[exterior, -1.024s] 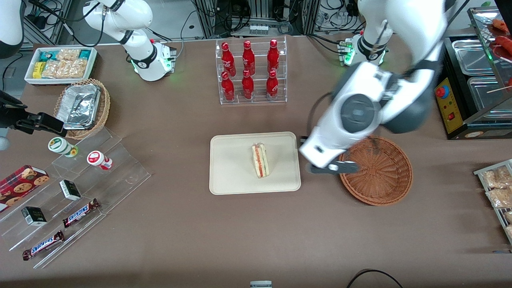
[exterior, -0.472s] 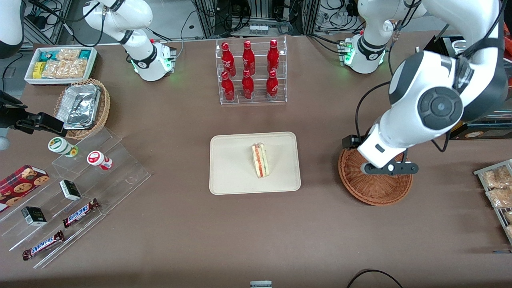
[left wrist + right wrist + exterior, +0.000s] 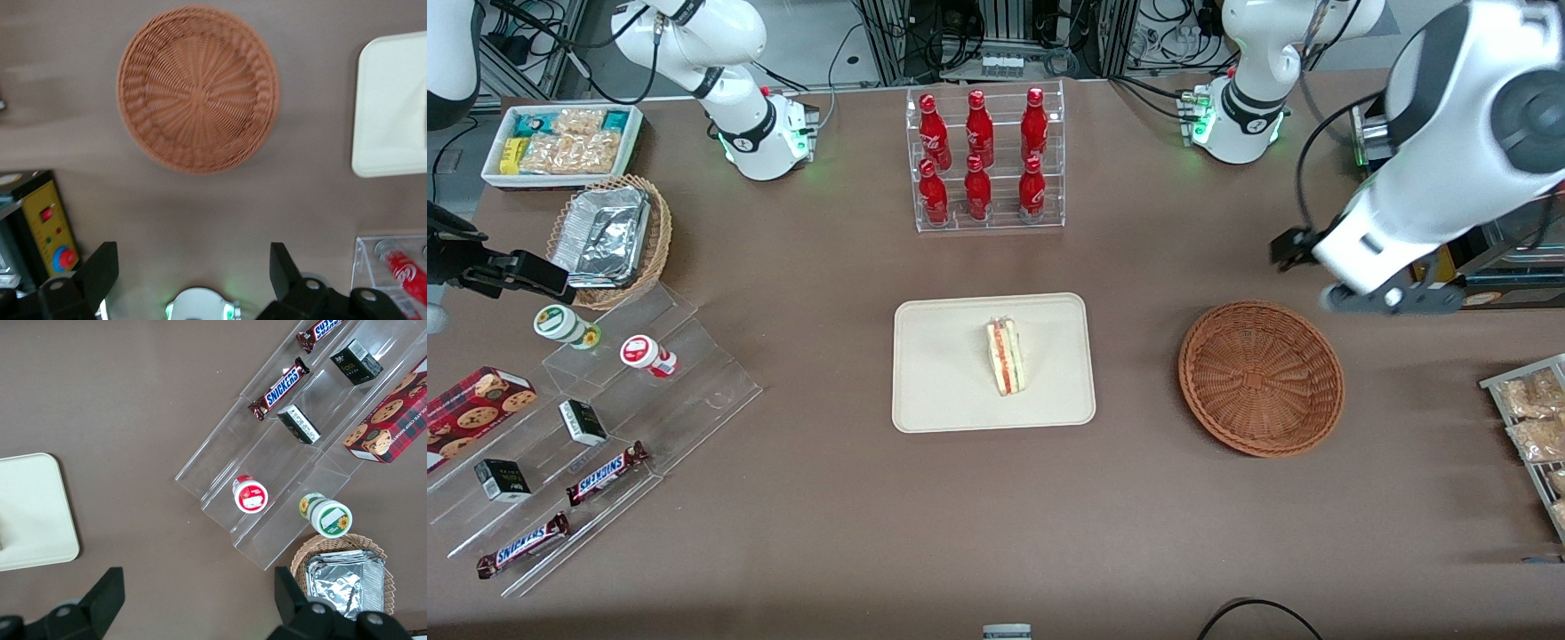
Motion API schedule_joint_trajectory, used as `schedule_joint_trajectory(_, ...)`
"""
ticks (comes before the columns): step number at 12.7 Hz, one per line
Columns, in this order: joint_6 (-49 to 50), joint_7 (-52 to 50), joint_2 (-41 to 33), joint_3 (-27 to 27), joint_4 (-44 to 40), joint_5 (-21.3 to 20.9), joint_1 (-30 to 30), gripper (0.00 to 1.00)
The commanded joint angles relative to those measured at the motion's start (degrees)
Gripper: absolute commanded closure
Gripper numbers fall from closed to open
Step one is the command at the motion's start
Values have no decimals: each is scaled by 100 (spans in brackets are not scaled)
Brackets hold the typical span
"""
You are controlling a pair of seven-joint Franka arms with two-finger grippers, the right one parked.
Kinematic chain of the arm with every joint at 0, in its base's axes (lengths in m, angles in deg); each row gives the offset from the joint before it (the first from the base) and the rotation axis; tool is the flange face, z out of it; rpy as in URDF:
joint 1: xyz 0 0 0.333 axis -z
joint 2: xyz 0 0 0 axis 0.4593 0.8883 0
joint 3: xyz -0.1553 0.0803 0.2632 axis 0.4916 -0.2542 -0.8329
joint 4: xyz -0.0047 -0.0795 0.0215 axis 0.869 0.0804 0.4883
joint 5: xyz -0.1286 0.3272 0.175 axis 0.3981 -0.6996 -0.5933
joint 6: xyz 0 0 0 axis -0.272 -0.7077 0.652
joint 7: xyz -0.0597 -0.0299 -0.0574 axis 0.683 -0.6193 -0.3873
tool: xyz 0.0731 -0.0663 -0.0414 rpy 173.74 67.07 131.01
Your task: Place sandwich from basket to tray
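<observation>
In the front view, the sandwich [image 3: 1006,357] lies on the tray [image 3: 943,373], a little toward the working arm's end of the tray's middle, its red and green filling edge facing up. The basket [image 3: 1261,378] sits on the table [image 3: 960,516] well apart from the tray, toward the working arm's end, and holds nothing. The left gripper [image 3: 1392,298] hangs in the air above the table, farther from the camera than the basket and just off its rim; from this angle its white housing shows above the dark fingers, and the fingers' spacing is hard to judge here. A clear rack of red bottles [image 3: 982,160] stands farther from the camera than the tray.

In the left wrist view, the gripper's two dark fingers [image 3: 100,270] stand wide apart with nothing between them. The basket [image 3: 198,88] appears whole, seen from above, its woven bottom bare. One rounded end of the tray [image 3: 390,107] shows beside it, and a red bottle [image 3: 405,270] lies at the frame's edge.

In the right wrist view, a corner of the tray [image 3: 33,513] shows near a clear stepped display [image 3: 293,453] with snack bars and small jars.
</observation>
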Motion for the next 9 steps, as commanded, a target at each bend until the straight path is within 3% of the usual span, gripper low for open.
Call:
schedule_joint_trajectory(1,238,274,-385,-460,180,-5,4,0)
schedule_joint_trajectory(4,371,697,-587,-839,118,-5,4,0)
schedule_joint_trajectory(9,301,706,-614,-989,-58,-13,4,0)
